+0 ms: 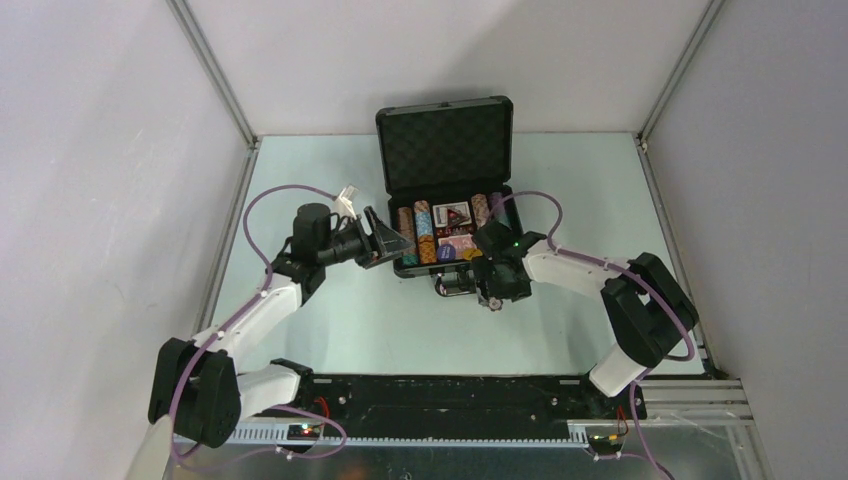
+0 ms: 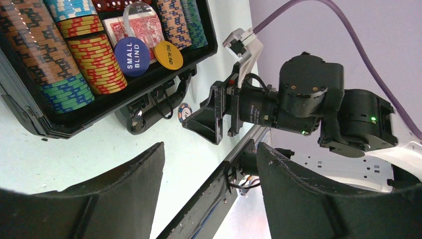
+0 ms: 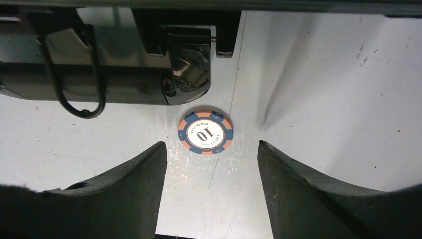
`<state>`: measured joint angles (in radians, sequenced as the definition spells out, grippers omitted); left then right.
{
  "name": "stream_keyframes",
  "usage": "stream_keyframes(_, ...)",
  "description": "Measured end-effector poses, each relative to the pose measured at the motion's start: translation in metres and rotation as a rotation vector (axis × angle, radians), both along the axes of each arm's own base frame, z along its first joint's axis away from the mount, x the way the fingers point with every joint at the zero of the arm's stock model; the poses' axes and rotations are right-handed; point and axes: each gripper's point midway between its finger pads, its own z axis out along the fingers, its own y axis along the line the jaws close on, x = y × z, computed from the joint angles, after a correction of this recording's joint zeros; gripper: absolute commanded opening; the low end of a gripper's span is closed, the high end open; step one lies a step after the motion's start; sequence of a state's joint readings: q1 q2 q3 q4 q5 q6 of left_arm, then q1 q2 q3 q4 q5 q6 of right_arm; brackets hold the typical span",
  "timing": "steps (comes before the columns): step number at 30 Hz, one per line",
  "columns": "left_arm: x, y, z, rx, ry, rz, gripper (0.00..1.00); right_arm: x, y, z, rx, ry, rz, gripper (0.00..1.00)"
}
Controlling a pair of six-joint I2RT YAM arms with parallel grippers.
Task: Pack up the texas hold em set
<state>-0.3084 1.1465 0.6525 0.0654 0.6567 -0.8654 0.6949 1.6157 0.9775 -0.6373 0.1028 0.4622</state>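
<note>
The black briefcase (image 1: pixel 402 268) lies open at the middle back of the table, its foam-lined lid (image 1: pixel 445 145) standing up. Inside it are rows of striped poker chips (image 2: pixel 97 62), a red card deck (image 2: pixel 144 27), a blue "small blind" disc (image 2: pixel 132 56), a yellow disc (image 2: pixel 168 55) and a clear disc (image 2: pixel 139 12). One orange and blue "10" chip (image 3: pixel 205 132) lies flat on the table by the case's handle (image 3: pixel 74 84). My right gripper (image 3: pixel 211 144) hangs open over that chip with nothing between its fingers. Level with the case's left side, my left gripper (image 2: pixel 210 145) stands open and empty.
White walls and metal frame posts (image 1: pixel 215 75) close in the table on three sides. A black rail (image 1: pixel 450 395) carrying the arm bases runs along the near edge. The right arm's cable (image 1: pixel 540 205) loops over the case's right end.
</note>
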Motion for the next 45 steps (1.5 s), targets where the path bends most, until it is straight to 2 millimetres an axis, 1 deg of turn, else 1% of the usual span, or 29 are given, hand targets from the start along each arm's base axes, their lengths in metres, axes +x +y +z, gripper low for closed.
stream_keyframes(6, 0.000, 0.000, 0.000, 0.000, 0.000, 0.000, 0.72, -0.007, -0.002, -0.014, -0.012, 0.041, 0.004, 0.64)
stream_keyframes(9, 0.000, 0.000, 0.000, 0.000, 0.000, 0.001, 0.72, -0.007, -0.001, -0.015, -0.014, 0.038, 0.007, 0.58)
stream_keyframes(15, 0.000, 0.000, 0.000, 0.000, 0.000, 0.001, 0.72, -0.006, -0.004, -0.016, -0.034, 0.035, 0.005, 0.52)
stream_keyframes(22, 0.001, 0.000, 0.000, 0.001, 0.000, 0.003, 0.72, -0.006, 0.000, -0.016, -0.036, 0.030, 0.017, 0.44)
stream_keyframes(27, 0.001, 0.000, 0.000, 0.001, -0.001, 0.003, 0.72, -0.005, 0.000, -0.016, -0.037, 0.029, 0.017, 0.42)
stream_keyframes(36, 0.001, 0.000, 0.000, 0.001, 0.000, 0.003, 0.72, -0.004, -0.003, -0.013, -0.038, 0.025, 0.012, 0.44)
stream_keyframes(38, 0.001, 0.000, 0.000, 0.001, 0.000, 0.003, 0.72, -0.003, -0.004, -0.010, -0.037, 0.022, 0.010, 0.45)
stream_keyframes(41, 0.001, 0.000, 0.000, 0.001, -0.001, 0.003, 0.72, 0.004, -0.006, 0.004, -0.023, -0.001, 0.003, 0.45)
stream_keyframes(45, 0.001, 0.000, 0.000, 0.001, -0.001, 0.003, 0.72, 0.024, -0.002, 0.032, 0.020, -0.066, -0.006, 0.48)
